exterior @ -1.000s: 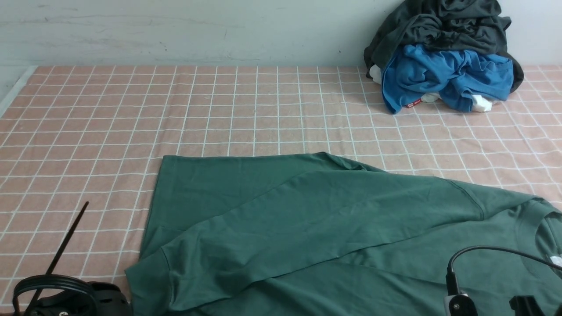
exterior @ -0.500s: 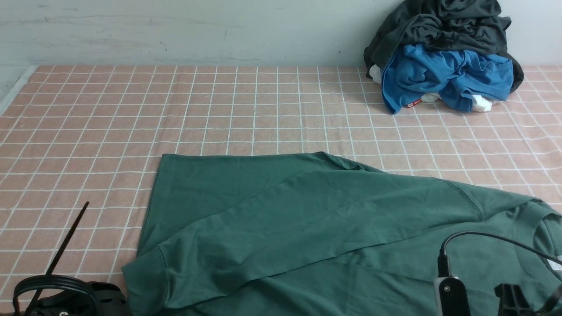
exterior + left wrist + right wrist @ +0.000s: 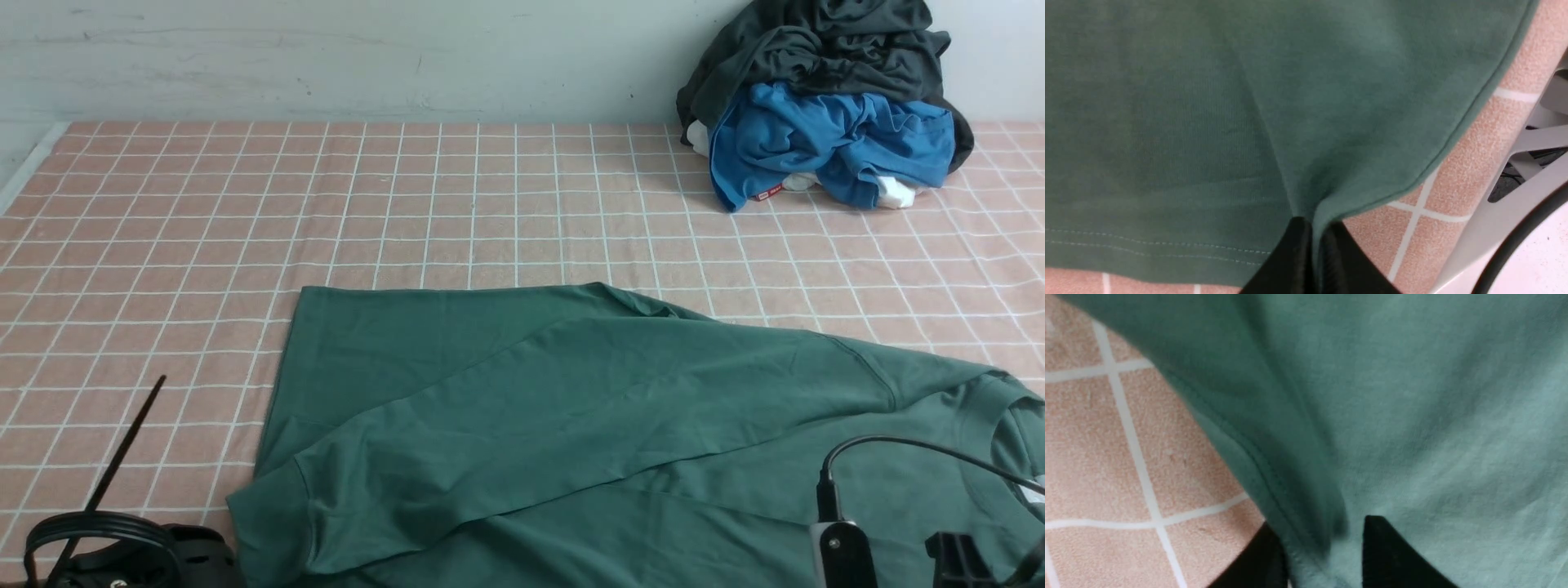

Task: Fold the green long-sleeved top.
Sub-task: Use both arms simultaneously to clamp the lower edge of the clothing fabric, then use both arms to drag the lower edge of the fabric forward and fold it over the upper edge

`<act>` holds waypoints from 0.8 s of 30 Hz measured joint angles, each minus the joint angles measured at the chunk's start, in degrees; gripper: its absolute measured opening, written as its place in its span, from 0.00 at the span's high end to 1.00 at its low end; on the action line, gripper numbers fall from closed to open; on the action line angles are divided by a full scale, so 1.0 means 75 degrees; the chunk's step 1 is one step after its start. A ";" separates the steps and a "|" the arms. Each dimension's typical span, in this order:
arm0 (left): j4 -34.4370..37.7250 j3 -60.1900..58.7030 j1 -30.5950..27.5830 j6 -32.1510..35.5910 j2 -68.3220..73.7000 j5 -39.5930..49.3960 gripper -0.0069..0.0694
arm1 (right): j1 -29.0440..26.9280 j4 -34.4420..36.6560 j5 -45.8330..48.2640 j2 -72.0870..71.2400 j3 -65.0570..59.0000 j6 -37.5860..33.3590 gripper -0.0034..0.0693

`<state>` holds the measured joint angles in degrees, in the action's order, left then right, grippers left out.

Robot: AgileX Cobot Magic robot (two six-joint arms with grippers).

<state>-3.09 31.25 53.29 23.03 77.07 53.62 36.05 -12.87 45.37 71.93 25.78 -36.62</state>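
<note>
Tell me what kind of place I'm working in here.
Likely a garment-folding test station: a pink checked cloth against a bare wall, the green long-sleeved top spread out, a pile of clothes behind.

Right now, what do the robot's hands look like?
The left gripper and right gripper have black fingers tapering to points. In the front view, a black cable curves into a white-grey block on the right, and a looped black cable sits on the left.

Blue garment [image 3: 824, 147] beneath dark grey garment [image 3: 816, 41], pink checked tablecloth [image 3: 408, 204], pale wall [image 3: 326, 57]
</note>
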 joint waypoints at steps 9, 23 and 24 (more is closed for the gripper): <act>0.0109 0.0376 -0.1193 -0.0148 0.0006 0.0473 0.90 | -0.0043 -0.0083 0.0785 0.0000 0.0704 -0.0124 0.93; 0.0695 0.4026 -0.4615 0.1598 0.0772 0.1108 0.89 | -0.2788 0.2254 0.3251 0.2069 0.5411 -0.1823 0.93; 0.0695 0.4026 -0.4615 0.1624 0.0814 0.1108 0.89 | -0.2813 0.2295 0.3251 0.2127 0.5494 -0.1823 0.93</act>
<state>2.12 61.45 18.69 35.21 83.18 61.93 14.95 4.34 69.76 87.88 66.98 -50.30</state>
